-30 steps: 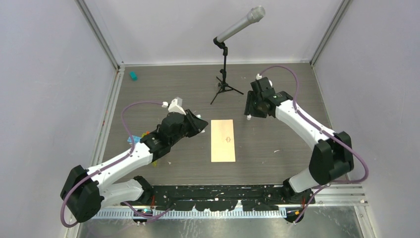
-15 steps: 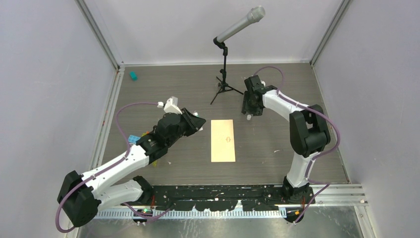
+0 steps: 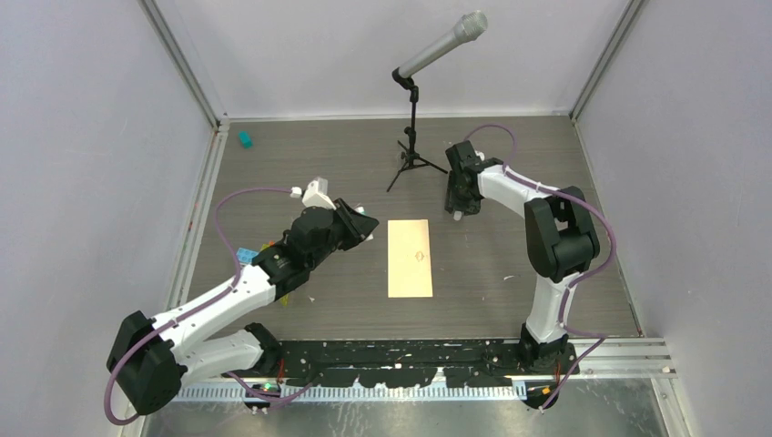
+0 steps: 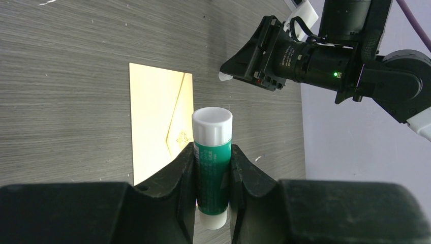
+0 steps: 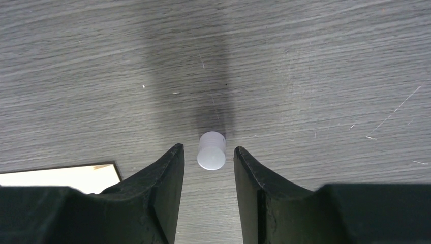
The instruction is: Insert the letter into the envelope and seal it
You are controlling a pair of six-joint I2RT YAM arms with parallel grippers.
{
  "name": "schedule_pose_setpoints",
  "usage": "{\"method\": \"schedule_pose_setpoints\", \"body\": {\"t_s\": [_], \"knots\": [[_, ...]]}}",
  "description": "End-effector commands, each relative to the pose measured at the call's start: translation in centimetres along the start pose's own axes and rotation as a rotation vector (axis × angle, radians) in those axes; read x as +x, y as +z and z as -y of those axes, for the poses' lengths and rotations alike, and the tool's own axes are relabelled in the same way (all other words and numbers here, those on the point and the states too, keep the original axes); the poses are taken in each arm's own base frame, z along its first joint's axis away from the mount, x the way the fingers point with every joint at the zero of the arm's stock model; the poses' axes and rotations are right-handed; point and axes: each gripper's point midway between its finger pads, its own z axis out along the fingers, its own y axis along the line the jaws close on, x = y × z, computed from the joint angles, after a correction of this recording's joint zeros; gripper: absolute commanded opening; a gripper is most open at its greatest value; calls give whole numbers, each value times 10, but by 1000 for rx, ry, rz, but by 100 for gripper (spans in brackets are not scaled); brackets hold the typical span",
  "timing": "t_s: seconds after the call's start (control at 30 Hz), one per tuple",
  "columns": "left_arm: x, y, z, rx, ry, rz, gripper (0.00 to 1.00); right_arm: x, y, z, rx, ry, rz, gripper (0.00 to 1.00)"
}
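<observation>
Left pincer [image 4: 212,152] is closed tight on the green body of a glue stick [image 4: 212,175], whose white end sticks out past the fingertips. It hangs at about 10 o'clock from the envelope [image 3: 410,258]. The envelope lies flat in the middle of the table [image 3: 300,164], flap side up with the small diamond mark [image 3: 420,256] showing. No separate letter is in sight; it is probably already inside, though that cannot be told for sure. The right pincer [image 5: 207,149] hovers at about 1 o'clock from the envelope. Its jaws are partly open and hold nothing, and they straddle a small white cap [image 5: 211,152] standing on the table, with a gap on each side. The step in hand looks like dealing with that cap, most likely picking it up to go back on the glue stick. To do it well, the right pincer should come straight down until the fingertips are level with the cap's sides, keep it centred, then close slowly and evenly. A light little cylinder like that will likely skid or tip if one finger reaches it first. The approach should also stay clear of the envelope corner at 8 o'clock from the cap.
</observation>
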Motion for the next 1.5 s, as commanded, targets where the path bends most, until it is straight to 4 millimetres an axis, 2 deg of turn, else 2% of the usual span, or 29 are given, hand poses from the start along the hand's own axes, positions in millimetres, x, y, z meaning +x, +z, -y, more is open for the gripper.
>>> {"method": "schedule_pose_setpoints", "body": {"t_s": [0.0,0.27,0.37,0.43,0.53,0.67,0.8,1.0,1.13,1.33,1.47], "knots": [[-12,2,10,22,-4,42,0,-18,-1,-1,13,0,51,45],[-14,4,8,6,-8,46,0,-15,2,-3,5,1,39,33],[-15,4,6,-7,-29,53,0,-15,-2,-3,-3,9,37,22],[-17,5,6,-13,-64,58,0,-16,-12,-6,-28,22,44,16],[-20,6,5,-25,-181,68,0,-17,-37,-15,-102,56,69,10],[-25,9,5,-23,-414,102,0,-19,-80,-29,-199,75,138,7],[-31,14,10,-1,-573,128,0,-16,-127,-46,-322,96,214,7],[-39,22,30,70,-777,119,0,-11,-204,-82,-569,120,367,7],[-49,23,51,132,-855,106,0,0,-252,-106,-755,100,431,7],[-64,19,79,218,-909,91,0,6,-296,-133,-966,91,481,7],[-68,16,94,265,-937,62,0,6,-312,-141,-1032,105,505,6]]}}
